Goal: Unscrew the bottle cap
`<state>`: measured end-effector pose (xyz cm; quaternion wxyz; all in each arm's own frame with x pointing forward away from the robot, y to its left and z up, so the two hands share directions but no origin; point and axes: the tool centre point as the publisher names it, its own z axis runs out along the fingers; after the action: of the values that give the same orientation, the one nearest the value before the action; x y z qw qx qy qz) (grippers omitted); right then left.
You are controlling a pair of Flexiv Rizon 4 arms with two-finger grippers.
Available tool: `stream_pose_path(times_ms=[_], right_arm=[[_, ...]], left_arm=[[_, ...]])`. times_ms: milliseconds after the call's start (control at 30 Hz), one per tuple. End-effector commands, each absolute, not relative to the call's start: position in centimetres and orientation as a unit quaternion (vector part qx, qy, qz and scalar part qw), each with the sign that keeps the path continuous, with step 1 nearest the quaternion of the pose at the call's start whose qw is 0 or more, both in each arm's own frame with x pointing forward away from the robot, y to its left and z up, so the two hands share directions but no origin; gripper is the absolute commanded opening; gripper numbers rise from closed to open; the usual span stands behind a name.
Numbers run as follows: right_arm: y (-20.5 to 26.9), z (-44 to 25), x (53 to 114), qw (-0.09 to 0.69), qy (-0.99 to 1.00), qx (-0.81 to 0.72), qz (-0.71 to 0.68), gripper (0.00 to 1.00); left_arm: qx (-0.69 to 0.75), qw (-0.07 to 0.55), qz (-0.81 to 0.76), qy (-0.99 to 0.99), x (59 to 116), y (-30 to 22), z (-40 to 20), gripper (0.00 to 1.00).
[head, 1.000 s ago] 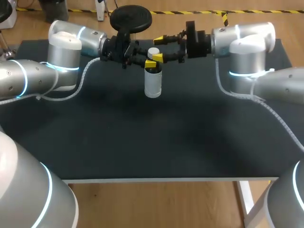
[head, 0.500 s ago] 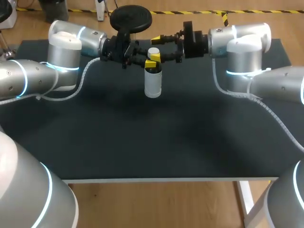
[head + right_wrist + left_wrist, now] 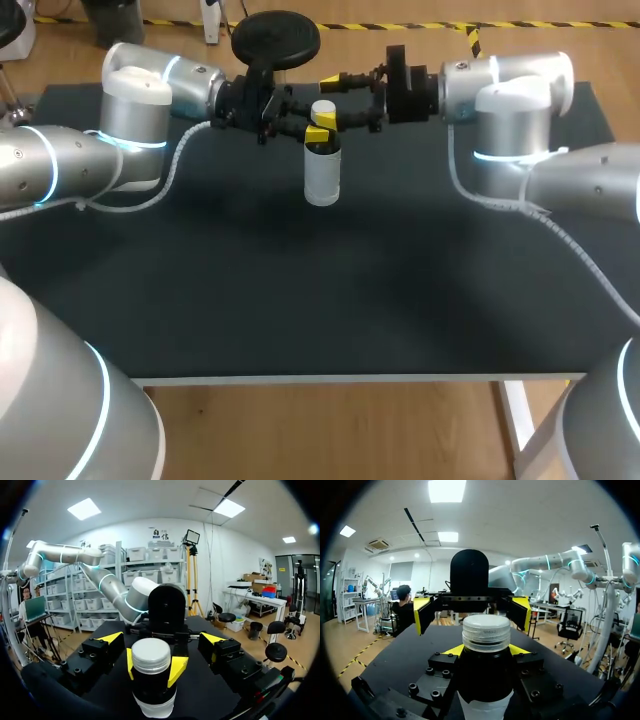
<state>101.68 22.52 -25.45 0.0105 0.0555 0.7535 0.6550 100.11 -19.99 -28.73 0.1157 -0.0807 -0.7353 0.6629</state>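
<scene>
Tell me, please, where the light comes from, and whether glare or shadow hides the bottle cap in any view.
Head view: even light, no glare on the cap, hardly any shadow visible on the dark table. Left wrist view: bright ceiling panels overhead, yet the cap on the bottle is plainly visible. Right wrist view: the same, cap evenly lit.

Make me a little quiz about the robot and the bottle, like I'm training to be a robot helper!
1. Which tool grips the bottle just under its cap? A) left tool B) right tool
2. True or false: the right tool is open.
3. Fill in: the cap's colour is ___.
Key: 1 A; 2 true; 3 white.
</scene>
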Motion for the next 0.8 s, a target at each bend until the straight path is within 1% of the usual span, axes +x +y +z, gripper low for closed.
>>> stream_pose_path(times_ms=[33, 433, 800], right_arm=[[22.71, -25.19, 100.62, 0.037, 0.753, 0.079, 0.652, 1.0], [22.69, -25.14, 100.3, 0.097, 0.753, 0.132, 0.638, 1.0], [23.13, -25.41, 100.48, 0.109, 0.742, 0.146, 0.645, 1.0]], left_arm=[[-0.083, 0.119, 0.663, -0.734, 100.45, -20.0, -28.99, 0.0], [-0.083, 0.119, 0.663, -0.734, 100.45, -20.0, -28.99, 0.0], [-0.083, 0.119, 0.663, -0.734, 100.45, -20.0, -28.99, 0.0]])
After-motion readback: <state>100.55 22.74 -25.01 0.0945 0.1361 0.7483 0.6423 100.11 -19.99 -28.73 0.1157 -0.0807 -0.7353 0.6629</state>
